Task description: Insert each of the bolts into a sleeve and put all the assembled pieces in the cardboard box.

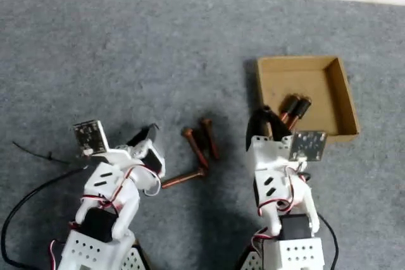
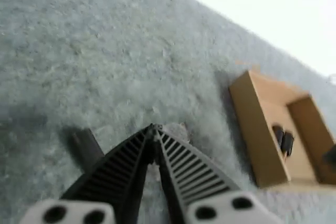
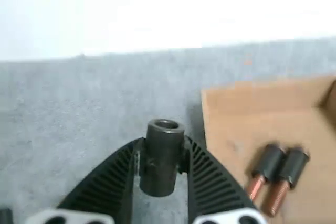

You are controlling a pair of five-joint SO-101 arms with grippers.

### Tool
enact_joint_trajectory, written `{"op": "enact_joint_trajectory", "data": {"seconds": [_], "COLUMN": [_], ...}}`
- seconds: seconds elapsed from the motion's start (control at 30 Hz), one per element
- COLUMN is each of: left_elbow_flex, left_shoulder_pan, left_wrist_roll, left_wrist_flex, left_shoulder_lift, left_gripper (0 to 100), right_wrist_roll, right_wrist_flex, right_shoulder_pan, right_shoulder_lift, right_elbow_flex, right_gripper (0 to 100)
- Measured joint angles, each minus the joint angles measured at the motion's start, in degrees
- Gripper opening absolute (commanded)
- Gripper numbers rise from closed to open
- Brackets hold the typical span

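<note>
So the right pincer [image 3: 162, 145] is clamped on a dark sleeve [image 3: 160, 170], which is held upright with its open hole facing up, just beside the cardboard box [image 1: 347, 99]. Two finished pieces [image 1: 295, 109] are already laid side by side in the box. Three bolts [image 1: 193, 147] are left loose on the carpet [image 1: 126, 55] between the two arms. Two are lying close together, and a third bolt [image 1: 183, 178] is set apart, nearer the left arm.

The left pincer [image 2: 154, 130] is closed tight with nothing in it.

How this step is probably best done:
- The sleeve should be kept steady and vertical so the hole stays presented.
- A bolt has to be fetched by the left pincer, so it would need to be opened first.
- The bolt is best gripped near the head, so most of the shank is left free to go in.
- The third bolt is likely the easier pick, since the pair could get knocked about.
- The line-up can be checked from the right wrist view, where the hole is seen clearly.

Pose-wise, the left pincer is hung over the carpet near the bolts, tilted forward and down. The right arm is folded fairly upright, with the wrist pitched toward the box.
</note>
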Motion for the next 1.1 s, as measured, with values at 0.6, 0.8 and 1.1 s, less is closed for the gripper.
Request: {"op": "enact_joint_trajectory", "data": {"seconds": [0.6,0.8,1.1], "left_elbow_flex": [-9.05,-19.69,-33.49], "left_shoulder_pan": [7.38,10.02,12.66], "left_wrist_roll": [-1.14,0.09,2.90], "left_wrist_flex": [-0.97,-4.75,-5.27], "left_shoulder_lift": [19.69,47.12,76.40], "left_gripper": [1,1,7], "right_wrist_roll": [0.44,0.44,0.44], "right_wrist_flex": [3.34,3.34,3.34], "right_shoulder_pan": [0.00,0.00,0.00], "right_shoulder_lift": [-3.87,-3.87,-3.87], "right_elbow_flex": [0.00,0.00,0.00], "right_gripper": [0.5,0.5,0.5]}}
